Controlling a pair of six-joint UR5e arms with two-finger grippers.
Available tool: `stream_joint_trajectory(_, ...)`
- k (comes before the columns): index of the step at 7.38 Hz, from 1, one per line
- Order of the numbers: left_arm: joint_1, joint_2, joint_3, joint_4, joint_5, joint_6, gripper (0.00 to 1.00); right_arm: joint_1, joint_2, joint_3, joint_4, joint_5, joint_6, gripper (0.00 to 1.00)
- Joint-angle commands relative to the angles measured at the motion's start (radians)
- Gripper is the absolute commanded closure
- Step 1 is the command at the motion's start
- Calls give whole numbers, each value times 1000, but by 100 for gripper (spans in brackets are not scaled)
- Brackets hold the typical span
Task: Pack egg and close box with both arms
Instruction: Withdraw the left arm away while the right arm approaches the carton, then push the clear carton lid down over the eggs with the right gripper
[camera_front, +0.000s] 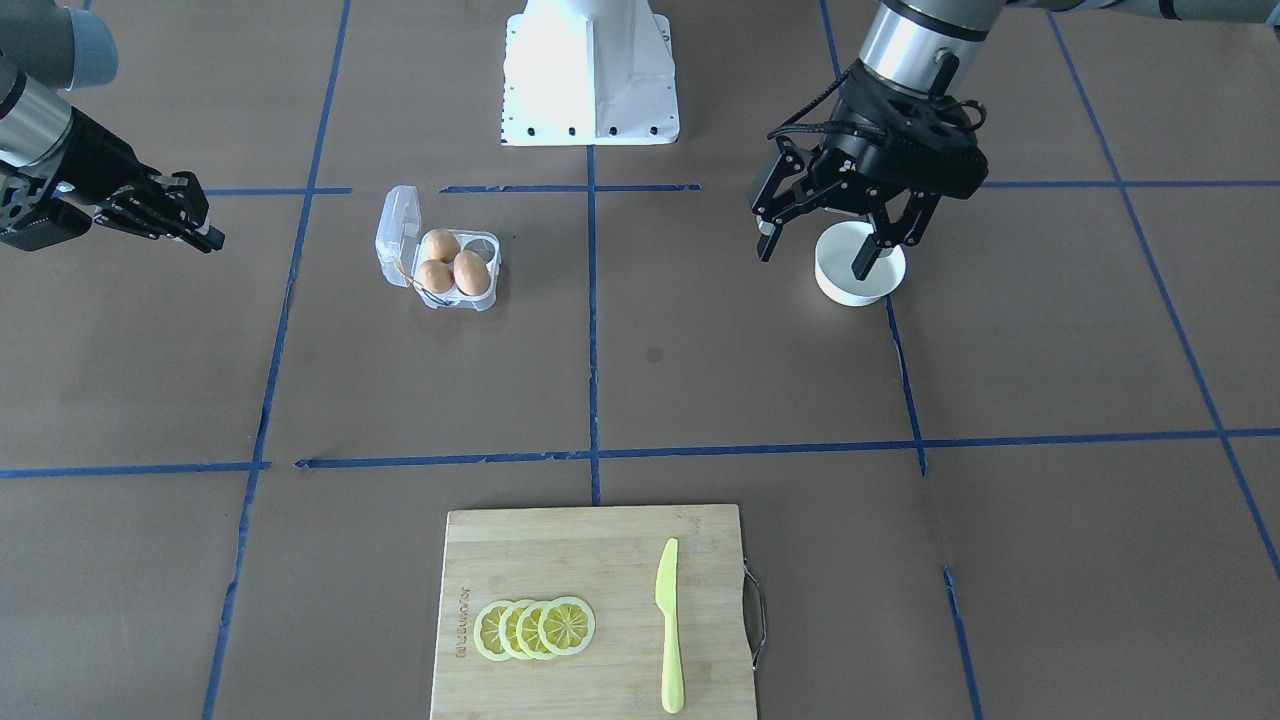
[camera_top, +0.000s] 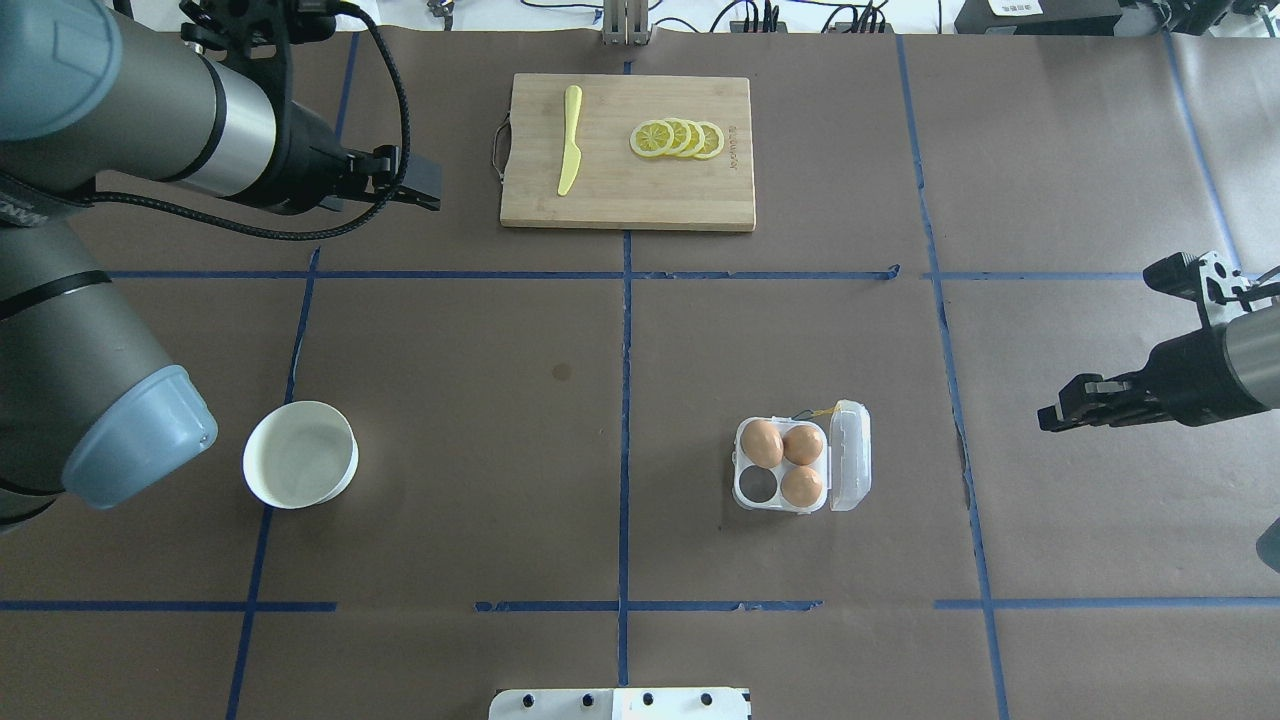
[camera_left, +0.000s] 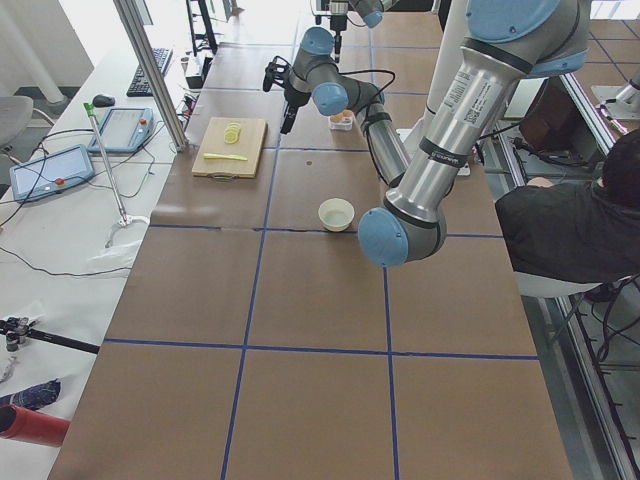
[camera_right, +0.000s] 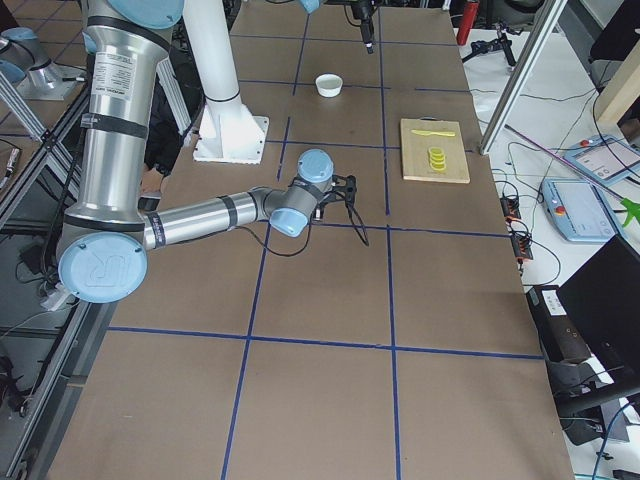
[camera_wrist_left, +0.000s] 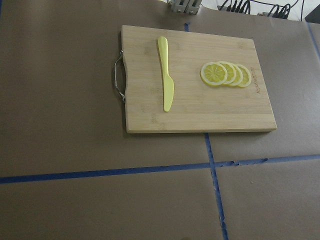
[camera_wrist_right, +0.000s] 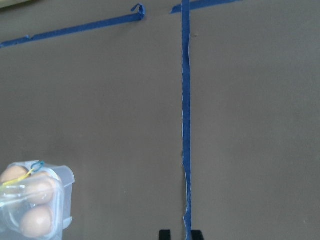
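The small clear plastic egg carton (camera_top: 800, 465) lies open with three brown eggs (camera_top: 763, 443) inside; its hinged lid must be closed gently. The left black gripper (camera_front: 830, 225) stands open, the right black gripper (camera_front: 195, 225) looks closed and empty.

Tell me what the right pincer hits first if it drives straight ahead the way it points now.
That can't be told for sure. In the overhead view the right pincer has bare brown paper between it and the open lid of the small clear plastic egg carton. Its height and how steeply it points are unclear, so it might meet the table top or the carton first, or pass above the carton.

The brown table (camera_top: 500, 480) (blue-taped) carries box (camera_top: 800, 466), bowl (camera_top: 300, 467) and cutting board (camera_top: 627, 190).
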Motion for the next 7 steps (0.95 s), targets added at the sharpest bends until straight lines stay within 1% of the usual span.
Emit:
stream_joint_trajectory(1,-51,14,-17,9,0,54,0,-94,11,4,27,-27,23,100)
stream_joint_trajectory(2,-51,14,-19,9,0,54,0,-172,75,4,27,-94,118,100)
stream_joint_trajectory(3,-52,14,-19,9,0,55,0,-264,133,3,25,-211,195,100)
stream_joint_trajectory(4,-51,20,-17,9,0,63,0,-321,196,-5,7,-270,213,100)
stream_joint_trajectory(5,-52,32,-17,9,0,75,0,-336,259,-7,-28,-284,252,100)
stream_joint_trajectory(7,-52,37,-14,9,0,91,0,-358,417,-8,-144,-289,276,100)
